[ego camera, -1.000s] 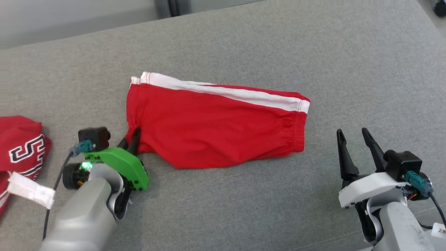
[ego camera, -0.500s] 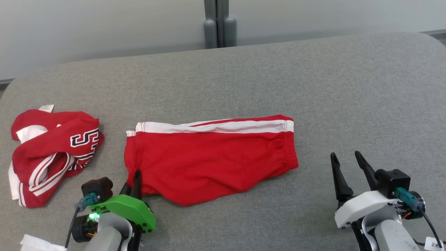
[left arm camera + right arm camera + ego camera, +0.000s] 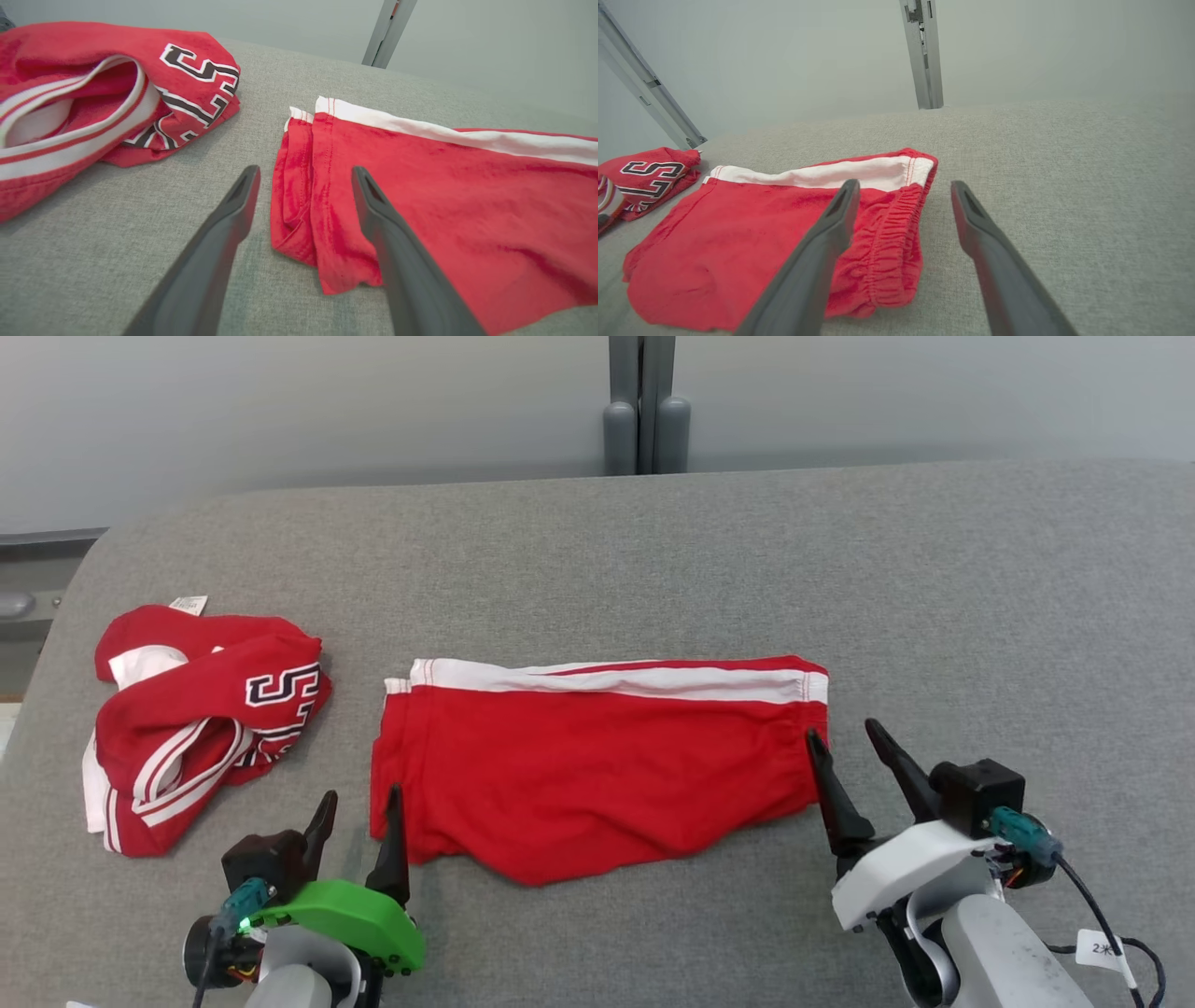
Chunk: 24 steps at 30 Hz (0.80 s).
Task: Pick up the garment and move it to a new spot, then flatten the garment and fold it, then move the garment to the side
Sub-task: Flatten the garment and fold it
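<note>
A bunched red jersey [image 3: 196, 719] lies on the gray desk [image 3: 980, 616], left of the flat red shorts [image 3: 597, 775] in the middle. The left gripper [image 3: 361, 793] points at their left edge, the right gripper [image 3: 843, 730] at their waistband. Both jaws are spread.

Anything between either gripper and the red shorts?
Nothing visible. The open left gripper straddles the red shorts at the leg hem, the open right gripper at the waistband. The crumpled red garment lies apart.

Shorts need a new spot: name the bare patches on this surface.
Bare: the grey surface right of the red shorts, and the strip behind them to the far edge. Crowded: left side, where the crumpled red garment lies beside the shorts.
</note>
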Motion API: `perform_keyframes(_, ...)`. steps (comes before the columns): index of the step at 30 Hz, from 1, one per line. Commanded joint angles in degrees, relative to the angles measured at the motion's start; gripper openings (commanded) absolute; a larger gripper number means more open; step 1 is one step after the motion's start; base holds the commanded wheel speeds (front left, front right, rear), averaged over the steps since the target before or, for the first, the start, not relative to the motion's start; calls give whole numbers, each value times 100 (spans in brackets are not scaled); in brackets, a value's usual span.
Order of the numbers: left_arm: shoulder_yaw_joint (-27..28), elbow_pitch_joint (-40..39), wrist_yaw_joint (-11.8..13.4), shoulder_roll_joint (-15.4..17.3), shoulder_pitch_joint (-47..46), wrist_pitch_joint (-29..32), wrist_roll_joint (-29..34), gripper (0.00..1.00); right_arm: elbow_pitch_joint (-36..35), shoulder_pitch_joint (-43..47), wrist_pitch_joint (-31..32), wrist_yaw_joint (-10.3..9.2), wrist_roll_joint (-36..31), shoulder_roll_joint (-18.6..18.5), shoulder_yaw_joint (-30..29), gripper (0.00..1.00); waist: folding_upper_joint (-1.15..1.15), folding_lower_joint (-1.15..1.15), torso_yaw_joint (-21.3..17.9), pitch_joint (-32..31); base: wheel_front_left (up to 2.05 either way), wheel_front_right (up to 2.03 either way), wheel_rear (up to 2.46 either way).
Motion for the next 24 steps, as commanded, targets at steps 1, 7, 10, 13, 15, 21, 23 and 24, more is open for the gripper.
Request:
perform_keyframes(1, 58, -17, -62, -26, 81, 0, 112, 100, 184, -78, -26, -10, 14, -23, 5, 100, 0, 0, 109, 1, 0, 0, 0)
perform_keyframes(7, 246, 15, -219, -151, 73, 0, 383, 100, 1175, -345, -26, -10, 139, -22, -29, 100, 0, 0, 359, 40, 0, 0, 0)
perform_keyframes(10, 302, 26, -268, -200, 88, 0, 444, 100, 1584, -408, -27, -10, 331, -19, 17, 100, 0, 0, 433, 64, 0, 0, 0)
perform_keyframes(13, 367, 36, -287, -225, 87, 0, 492, 100, 1893, -470, -27, -10, 649, -22, 162, 100, 0, 0, 484, 104, 0, 0, 0)
perform_keyframes(15, 400, 46, -301, -244, 89, 0, 530, 100, 2059, -460, -13, -10, 811, -21, 281, 76, 0, 0, 505, 124, 0, 0, 0)
perform_keyframes(21, 500, 54, -316, -273, 98, 0, 608, 100, 2212, -343, 15, -10, 1285, 3, 644, 0, 0, 0, 505, 146, 0, 0, 0)
perform_keyframes(23, 508, 33, -319, -281, 115, 0, 626, 100, 2144, -313, 14, -10, 1386, -1, 604, 0, 0, 0, 488, 147, 0, 0, 0)
perform_keyframes(24, 504, 22, -319, -281, 124, 0, 628, 100, 2107, -301, 10, -10, 1410, -5, 542, 0, 0, 0, 479, 145, 0, 0, 0)
